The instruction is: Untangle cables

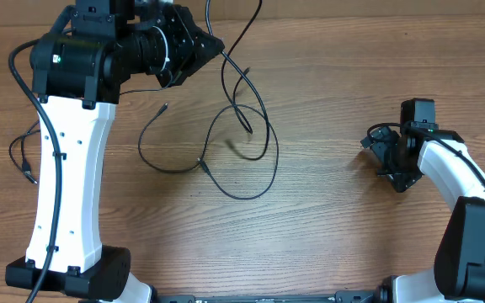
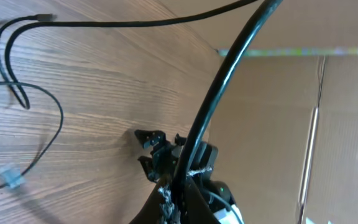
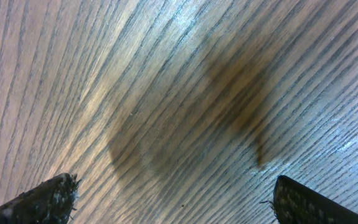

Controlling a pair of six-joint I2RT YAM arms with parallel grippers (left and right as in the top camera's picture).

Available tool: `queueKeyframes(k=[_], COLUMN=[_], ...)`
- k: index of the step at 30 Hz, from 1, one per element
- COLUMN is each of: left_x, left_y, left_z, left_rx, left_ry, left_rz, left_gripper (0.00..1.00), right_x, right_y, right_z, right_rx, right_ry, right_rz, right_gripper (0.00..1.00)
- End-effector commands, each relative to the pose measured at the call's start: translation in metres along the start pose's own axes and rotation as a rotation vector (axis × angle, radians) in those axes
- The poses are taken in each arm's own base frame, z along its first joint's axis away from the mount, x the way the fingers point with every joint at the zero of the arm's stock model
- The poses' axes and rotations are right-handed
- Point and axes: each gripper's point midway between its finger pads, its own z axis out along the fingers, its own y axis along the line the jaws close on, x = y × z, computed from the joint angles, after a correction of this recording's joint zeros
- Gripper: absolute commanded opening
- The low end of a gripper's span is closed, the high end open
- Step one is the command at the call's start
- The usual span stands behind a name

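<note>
Thin black cables lie in long open loops on the middle of the wooden table, with small plug ends showing. My left gripper is at the back, shut on one cable that runs from the loops up past the table's far edge. In the left wrist view the jaws are closed on that cable, which rises toward the top right. More loops lie at the left. My right gripper is open and empty over bare wood at the right, away from the cables. Its fingertips are wide apart.
Another thin black cord with a small plug end lies at the table's left edge beside the left arm's white link. A cardboard wall stands beyond the table. The right arm shows in the left wrist view.
</note>
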Motion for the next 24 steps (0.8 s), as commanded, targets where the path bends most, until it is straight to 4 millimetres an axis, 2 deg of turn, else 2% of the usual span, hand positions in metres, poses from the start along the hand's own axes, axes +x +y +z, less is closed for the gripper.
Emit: queueKeyframes(k=[1,5,6,8,12,15,19,21,24], left_x=[-0.013,-0.028,-0.033,-0.042,-0.057,-0.058,-0.055,-0.063,-0.084], left_y=[0.001,-0.022,-0.027,-0.036,-0.057,-0.076,-0.106,-0.112,-0.104], left_z=[-0.007,-0.014,-0.019,-0.033,-0.067,-0.089,-0.118,-0.132,-0.149], left_rx=[-0.037,0.038,0.053,0.069,0.103,0.128,0.149,0.117,-0.003], left_ry=[-0.105,-0.167,-0.191,-0.250,-0.383,-0.471,-0.610,-0.694,-0.818], left_rz=[0.035,0.341,0.420,0.517,0.682,0.823,1.043,1.062,1.006], left_gripper=[0.04,0.04,0.04,0.04,0.04,0.04,0.04,0.04,0.04], right_x=[0.001,-0.001,0.005,0.025,0.041,0.049,0.065,0.071,0.074], right_y=[0.002,0.011,0.016,0.026,0.041,0.055,0.081,0.087,0.088], right_z=[-0.004,-0.004,-0.004,-0.007,-0.013,-0.019,-0.037,-0.044,-0.046], right_rx=[-0.011,-0.054,-0.082,-0.150,-0.242,-0.334,-0.534,-0.594,-0.620], right_ry=[-0.010,-0.012,0.022,0.135,0.226,0.267,0.337,0.359,0.363], right_rz=[-0.004,-0.005,-0.006,-0.007,-0.037,-0.130,-0.302,-0.353,-0.401], right_gripper=[1.00,1.00,1.00,1.00,1.00,1.00,0.99,0.99,0.99])
